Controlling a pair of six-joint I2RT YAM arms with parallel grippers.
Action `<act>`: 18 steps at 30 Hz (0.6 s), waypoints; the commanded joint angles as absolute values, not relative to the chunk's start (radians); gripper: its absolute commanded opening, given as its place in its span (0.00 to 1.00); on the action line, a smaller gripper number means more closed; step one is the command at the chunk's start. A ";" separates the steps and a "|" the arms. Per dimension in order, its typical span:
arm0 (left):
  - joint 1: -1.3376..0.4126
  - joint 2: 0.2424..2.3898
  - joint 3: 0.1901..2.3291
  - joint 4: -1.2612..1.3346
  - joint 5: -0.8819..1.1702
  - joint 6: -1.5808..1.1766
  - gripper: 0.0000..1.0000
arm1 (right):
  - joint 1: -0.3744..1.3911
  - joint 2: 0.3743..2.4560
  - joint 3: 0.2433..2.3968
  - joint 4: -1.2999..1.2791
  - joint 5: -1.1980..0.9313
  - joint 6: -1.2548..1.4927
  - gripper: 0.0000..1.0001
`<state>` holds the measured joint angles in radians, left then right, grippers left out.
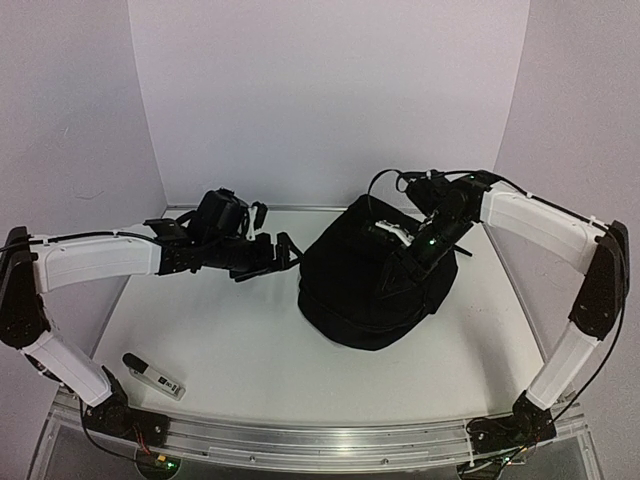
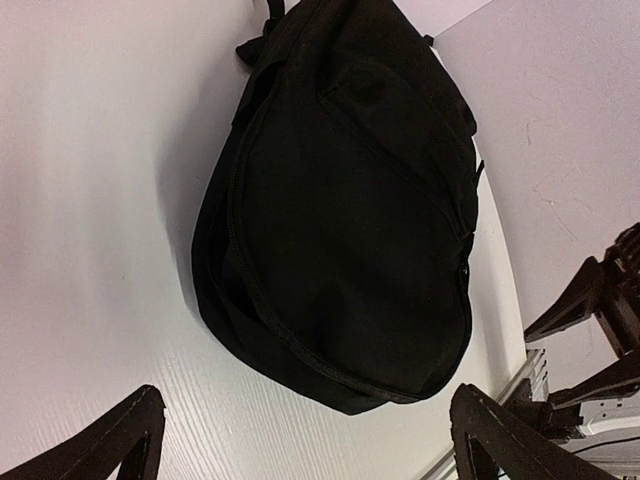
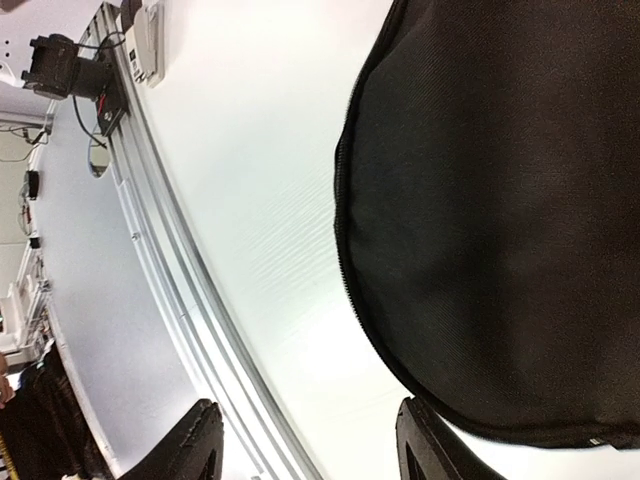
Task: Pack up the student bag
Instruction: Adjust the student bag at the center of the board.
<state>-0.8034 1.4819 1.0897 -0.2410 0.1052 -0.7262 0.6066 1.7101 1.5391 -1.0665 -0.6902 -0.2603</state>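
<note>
White table: left jaws spread wide, empty; right jaws parted over student bag, gripping nothing.

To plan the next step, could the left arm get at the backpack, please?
Probably yes: its open left gripper faces the backpack, with only bare table between them.

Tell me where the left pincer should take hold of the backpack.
I'd pinch the raised zipper seam on the student bag's left flank, coming in level from the left, where the open left pincer faces it. The soft bulging panels give little else to pinch.
</note>
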 commanded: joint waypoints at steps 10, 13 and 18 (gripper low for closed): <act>-0.826 1.728 1.189 -0.147 0.241 -0.776 0.94 | 0.304 1.720 1.478 -0.961 -0.408 -0.217 0.57; -0.831 1.767 1.160 -0.092 0.258 -0.819 0.94 | 0.281 1.750 1.461 -0.937 -0.431 -0.226 0.56; -0.832 1.818 1.157 -0.038 0.273 -0.845 0.90 | 0.281 1.767 1.423 -0.900 -0.507 -0.209 0.52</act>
<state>-0.8330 1.7919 1.1617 -0.1328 0.2488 -0.8033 0.2756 1.7557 1.4474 -0.9425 -0.4622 -0.2142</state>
